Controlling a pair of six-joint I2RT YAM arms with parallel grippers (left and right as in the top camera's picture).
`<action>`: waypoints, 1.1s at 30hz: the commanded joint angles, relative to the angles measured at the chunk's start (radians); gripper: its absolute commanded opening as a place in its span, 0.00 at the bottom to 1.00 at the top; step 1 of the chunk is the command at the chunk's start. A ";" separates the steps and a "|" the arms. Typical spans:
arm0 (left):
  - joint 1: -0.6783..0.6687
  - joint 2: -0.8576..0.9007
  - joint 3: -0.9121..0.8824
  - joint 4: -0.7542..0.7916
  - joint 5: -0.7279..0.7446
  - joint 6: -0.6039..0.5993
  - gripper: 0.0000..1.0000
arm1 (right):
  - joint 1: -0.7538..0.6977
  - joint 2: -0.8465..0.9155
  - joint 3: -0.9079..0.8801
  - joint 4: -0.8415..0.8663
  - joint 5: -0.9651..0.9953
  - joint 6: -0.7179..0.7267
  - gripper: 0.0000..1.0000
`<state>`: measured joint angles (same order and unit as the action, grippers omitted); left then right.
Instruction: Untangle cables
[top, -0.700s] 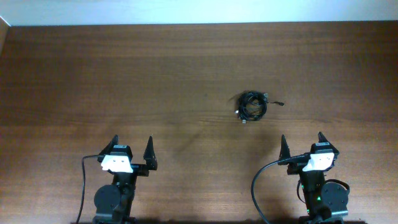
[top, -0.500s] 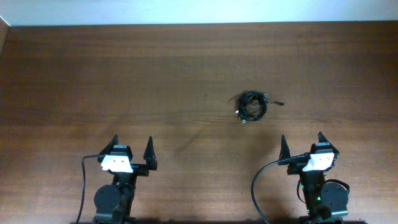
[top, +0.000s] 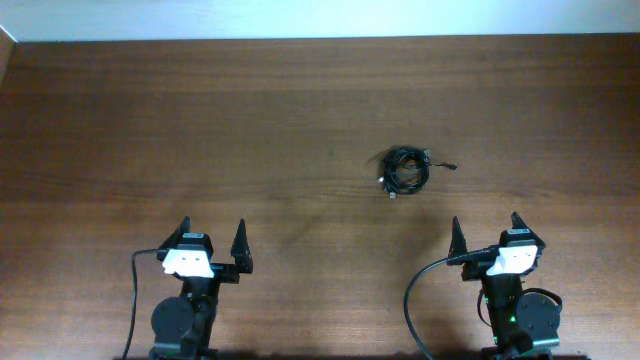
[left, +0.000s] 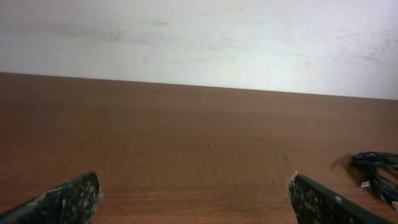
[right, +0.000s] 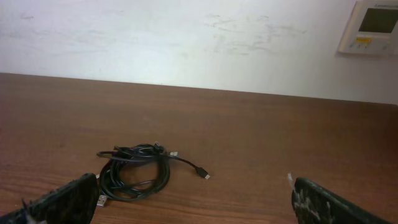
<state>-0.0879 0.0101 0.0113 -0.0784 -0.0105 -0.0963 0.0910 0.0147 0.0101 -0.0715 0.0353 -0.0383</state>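
My two arms sat parked at the near edge of the wooden table. The left gripper and right gripper were both spread wide and held nothing. The cables lay in one tight black coil well ahead of the right arm, with a single plug end trailing off to the right. I judged the danger plain: a pinch into the thick of the bundle could catch several strands at once and cinch the knot, or drag the whole light coil across the smooth wood instead of loosening it.
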 joint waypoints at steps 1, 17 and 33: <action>-0.003 -0.002 -0.002 -0.006 0.012 0.016 0.99 | -0.008 -0.006 -0.005 -0.008 -0.009 -0.007 0.99; -0.003 -0.002 -0.002 -0.006 0.011 0.016 0.99 | -0.008 -0.006 -0.005 -0.008 -0.009 -0.007 0.98; -0.003 -0.002 -0.002 0.017 0.010 0.016 0.99 | -0.008 -0.006 -0.005 -0.008 -0.009 -0.007 0.99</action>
<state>-0.0879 0.0101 0.0113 -0.0681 -0.0101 -0.0963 0.0910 0.0147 0.0101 -0.0715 0.0353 -0.0383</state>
